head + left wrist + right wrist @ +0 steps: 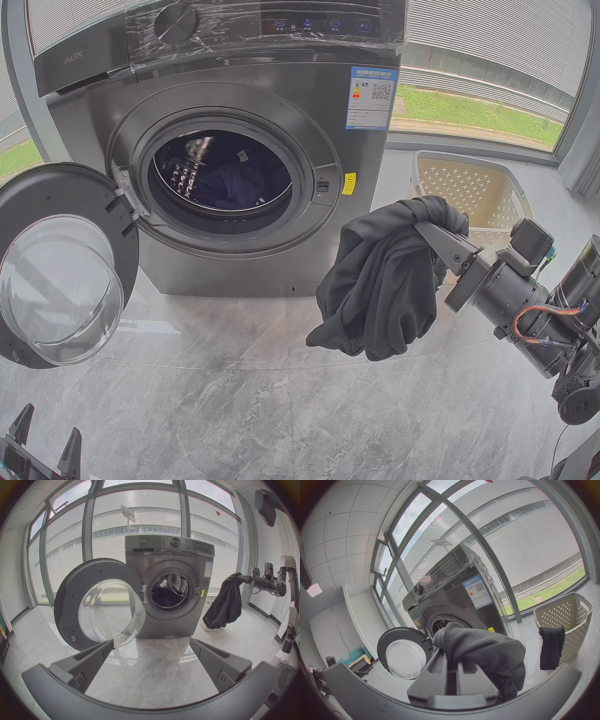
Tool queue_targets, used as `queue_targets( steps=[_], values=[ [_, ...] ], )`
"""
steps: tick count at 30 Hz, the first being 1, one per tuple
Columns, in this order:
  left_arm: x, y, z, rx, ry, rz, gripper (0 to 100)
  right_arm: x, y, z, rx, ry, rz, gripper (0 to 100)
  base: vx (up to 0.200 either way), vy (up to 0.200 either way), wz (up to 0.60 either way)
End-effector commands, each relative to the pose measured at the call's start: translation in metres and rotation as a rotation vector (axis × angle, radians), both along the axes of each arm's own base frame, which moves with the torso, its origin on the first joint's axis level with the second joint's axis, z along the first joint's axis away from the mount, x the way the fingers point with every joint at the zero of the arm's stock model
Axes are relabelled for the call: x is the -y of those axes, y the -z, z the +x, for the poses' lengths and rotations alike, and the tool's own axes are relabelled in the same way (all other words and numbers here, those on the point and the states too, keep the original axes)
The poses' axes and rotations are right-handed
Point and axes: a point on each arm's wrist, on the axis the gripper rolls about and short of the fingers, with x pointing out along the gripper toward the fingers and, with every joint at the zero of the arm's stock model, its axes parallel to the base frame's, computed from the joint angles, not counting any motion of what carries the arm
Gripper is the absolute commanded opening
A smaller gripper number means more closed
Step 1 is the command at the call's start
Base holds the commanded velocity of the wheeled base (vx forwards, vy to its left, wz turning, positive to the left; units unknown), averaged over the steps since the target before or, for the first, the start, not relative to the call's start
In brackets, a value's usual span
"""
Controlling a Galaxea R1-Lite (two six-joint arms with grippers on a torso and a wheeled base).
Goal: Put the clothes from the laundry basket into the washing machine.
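We see the right gripper [426, 231] clamped on a dark grey garment [381, 281], which hangs in the air in front of the washing machine [250, 81], off to its right side and clear of the marble floor [250, 387]. Behind the garment stands the beige laundry basket [475, 187], on the floor just to the right of the machine; in the right wrist view another dark piece [551, 648] droops over its rim. The machine's round door [62, 262] is swung wide open to the left, and we make out dark clothes [240, 184] lying in the drum [184, 175]. The left gripper [50, 425] sits low at the left, well apart from the machine, its fingers spread and holding nothing
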Motion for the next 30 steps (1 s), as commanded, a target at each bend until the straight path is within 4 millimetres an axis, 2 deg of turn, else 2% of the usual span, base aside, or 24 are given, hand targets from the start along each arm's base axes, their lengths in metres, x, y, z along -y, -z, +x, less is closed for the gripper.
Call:
queue_targets(
  steps=[1, 5, 17, 23, 30],
  values=[
    [0.0000, 0.0041, 0.0003, -0.003, -0.001, -0.001, 100, 0.0008, -0.0001, 0.0005, 0.000, 0.004, 0.000, 0, 0.000, 0.200, 0.00],
    [0.0000, 0.0043, 0.0003, -0.005, -0.001, -0.001, 100, 0.0008, -0.0001, 0.0005, 0.000, 0.004, 0.000, 0, 0.000, 0.200, 0.00],
    [0.0000, 0.0043, 0.0003, -0.005, -0.001, -0.001, 100, 0.0009, 0.0003, 0.0004, -0.002, 0.004, 0.000, 0, 0.000, 0.000, 0.00],
    [0.0000, 0.0045, 0.0004, -0.005, -0.001, -0.001, 100, 0.0008, 0.0011, 0.0005, -0.004, 0.004, -0.002, 0, 0.200, 0.000, 0.00],
    [0.0000, 0.0045, 0.0004, -0.005, -0.001, -0.001, 100, 0.0007, 0.0020, 0.0007, -0.007, 0.004, -0.005, 0, 0.000, 0.000, 0.00]
  ],
)
